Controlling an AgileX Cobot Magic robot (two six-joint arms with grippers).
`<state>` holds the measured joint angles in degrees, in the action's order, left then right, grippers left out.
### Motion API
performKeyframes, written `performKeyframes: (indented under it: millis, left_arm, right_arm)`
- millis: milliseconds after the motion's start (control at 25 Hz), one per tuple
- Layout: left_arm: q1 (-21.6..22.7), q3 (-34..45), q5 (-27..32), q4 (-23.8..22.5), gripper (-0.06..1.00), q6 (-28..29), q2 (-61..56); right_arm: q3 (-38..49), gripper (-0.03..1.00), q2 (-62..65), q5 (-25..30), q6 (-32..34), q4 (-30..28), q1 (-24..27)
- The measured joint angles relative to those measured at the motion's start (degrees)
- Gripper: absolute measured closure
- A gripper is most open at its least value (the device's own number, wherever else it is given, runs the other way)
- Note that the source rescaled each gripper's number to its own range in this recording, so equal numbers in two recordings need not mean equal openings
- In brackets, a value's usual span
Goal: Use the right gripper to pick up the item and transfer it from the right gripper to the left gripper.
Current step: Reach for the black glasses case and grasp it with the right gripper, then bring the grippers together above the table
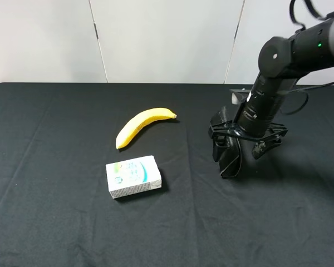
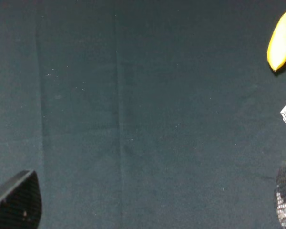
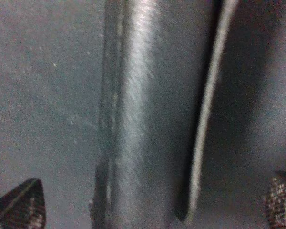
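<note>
We see the item (image 1: 232, 166), a long, narrow black case, lying on the black tablecloth (image 1: 55, 167) on the right side of the scene, at middle depth. One end points toward the near edge.

The right gripper (image 1: 238, 149) hangs directly over it, pointing downward. Its two fingers are spread apart, one on each side of the case. In the right wrist view the fingertips (image 3: 19, 206) sit wide at the edges and touch nothing. We judge this straddling pose to be the line-up for a pinch across the narrow width, which is the only span the claw could close on. The case is not yet gripped.

Up close the case is blurred. It looks matte and dark, with a soft grey sheen running along its length and a thin pale edge down one side, perhaps a seam or a flap. Against the black cloth it nearly disappears.

Left of the case, well apart, lies a yellow banana (image 1: 142, 125), curving toward the far side. Nearer to us than the banana sits a white-and-green carton (image 1: 133, 177).

The left gripper (image 2: 150, 202) is outside the high view. Its own camera shows its fingers spread apart over bare cloth and holding nothing. We judge that it is waiting to receive the case.
</note>
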<state>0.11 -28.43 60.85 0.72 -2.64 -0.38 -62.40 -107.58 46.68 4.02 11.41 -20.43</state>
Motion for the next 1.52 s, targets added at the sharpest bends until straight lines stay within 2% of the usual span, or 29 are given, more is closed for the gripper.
performKeyframes:
  millis: [480, 600, 840, 1120, 1520]
  left_arm:
    - [0.00, 0.00, 0.00, 0.00, -0.01, 0.00, 0.00]
    - [0.00, 0.00, 0.00, 0.00, -0.01, 0.00, 0.00]
    - [0.00, 0.00, 0.00, 0.00, -0.01, 0.00, 0.00]
    - [0.00, 0.00, 0.00, 0.00, -0.01, 0.00, 0.00]
    - [0.00, 0.00, 0.00, 0.00, -0.01, 0.00, 0.00]
  right_arm:
    - [0.00, -0.03, -1.39, -1.79, -0.41, 1.13, 0.00]
    - [0.00, 0.10, -1.39, -1.85, -0.41, 1.13, 0.00]
    - [0.00, 0.54, -1.39, -3.02, -0.46, 1.13, 0.00]
    - [0.00, 0.93, -1.39, -3.13, -0.46, 1.40, 0.00]
    - [-0.74, 0.93, -1.39, -3.90, -0.46, 2.35, 0.00]
